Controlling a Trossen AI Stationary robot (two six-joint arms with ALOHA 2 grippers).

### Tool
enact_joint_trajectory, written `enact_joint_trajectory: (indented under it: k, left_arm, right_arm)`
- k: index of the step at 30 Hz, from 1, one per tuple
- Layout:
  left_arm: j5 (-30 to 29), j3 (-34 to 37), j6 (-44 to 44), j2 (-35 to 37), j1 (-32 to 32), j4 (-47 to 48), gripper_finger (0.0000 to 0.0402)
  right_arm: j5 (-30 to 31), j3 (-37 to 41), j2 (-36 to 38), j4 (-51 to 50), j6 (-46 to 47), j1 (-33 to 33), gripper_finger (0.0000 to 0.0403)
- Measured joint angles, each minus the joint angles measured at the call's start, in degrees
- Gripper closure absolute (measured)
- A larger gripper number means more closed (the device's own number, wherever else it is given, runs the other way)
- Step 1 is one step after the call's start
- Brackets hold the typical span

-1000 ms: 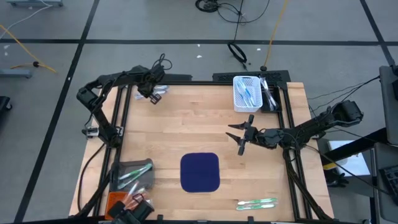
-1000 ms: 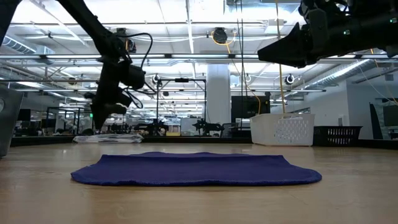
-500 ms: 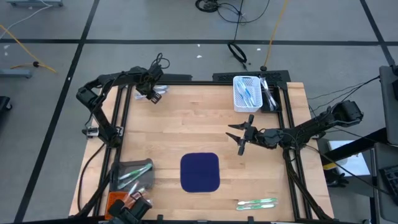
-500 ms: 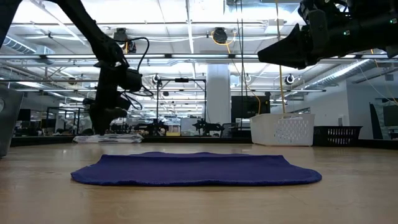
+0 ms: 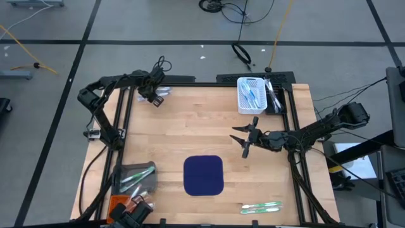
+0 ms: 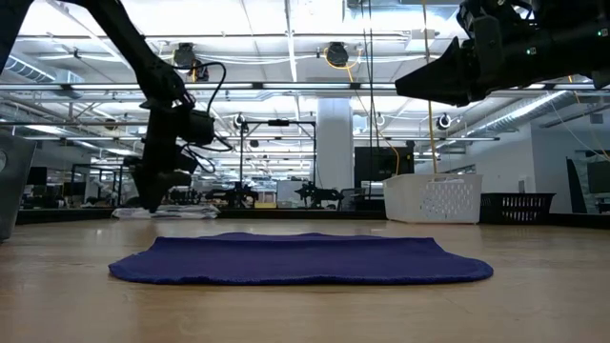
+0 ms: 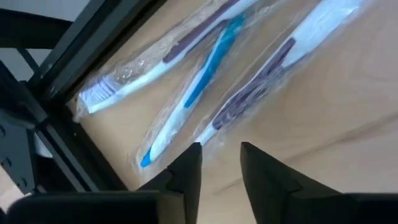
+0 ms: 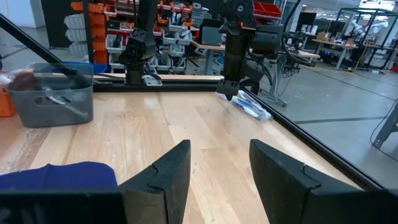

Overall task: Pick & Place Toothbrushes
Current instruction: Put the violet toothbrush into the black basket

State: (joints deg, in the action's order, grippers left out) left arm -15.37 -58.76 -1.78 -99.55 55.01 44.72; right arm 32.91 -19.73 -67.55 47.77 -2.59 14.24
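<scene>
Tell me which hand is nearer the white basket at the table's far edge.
The right hand. It hovers just in front of the white basket, over the table's middle right; the left hand is across the table, above wrapped toothbrushes at the far left corner.

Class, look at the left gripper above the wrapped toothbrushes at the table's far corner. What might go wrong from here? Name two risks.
1. The wrapped toothbrushes lie packed side by side in crinkled clear wrap, so the left gripper might pinch only wrap, or lift several at once.
2. They lie right against the black frame rail at the table's edge, so a finger might strike the rail on the way down.

The right gripper waits open over mid-table.
</scene>
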Motion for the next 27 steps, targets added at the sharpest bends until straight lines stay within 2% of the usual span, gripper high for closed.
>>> enact_joint_trajectory:
  k: [5,7,9,13,19,23,27]
  left_arm:
    - [1.77,0.0,-1.07,0.0,0.38,1.72,0.0334]
    - [0.63,0.02,-1.06,-0.09,0.54,2.7,0.0375]
    - [-1.3,0.07,0.08,-0.17,0.82,3.32,0.0393]
    - [-2.84,0.07,0.99,-0.17,0.68,3.76,0.04]
    - [-1.15,-0.66,1.03,1.82,-1.37,5.97,0.0401]
    - [-0.83,-2.03,2.13,4.65,-3.39,9.19,0.0401]
    - [2.01,-2.84,3.65,8.42,-5.52,11.41,0.0401]
  right_arm:
    - [0.0,0.0,0.0,0.0,0.0,0.0,0.0248]
    - [0.0,0.0,0.01,0.0,0.0,0.0,0.0248]
    - [0.0,0.0,0.0,0.1,0.0,0.0,0.0248]
    - [0.0,0.0,0.0,0.21,0.0,-0.04,0.0248]
    - [-0.02,0.0,0.0,0.4,-0.08,-0.35,0.0248]
    - [-0.01,0.0,0.01,0.35,0.42,-1.39,0.0248]
    - [-0.09,0.0,0.0,-0.01,0.48,-1.68,0.0248]
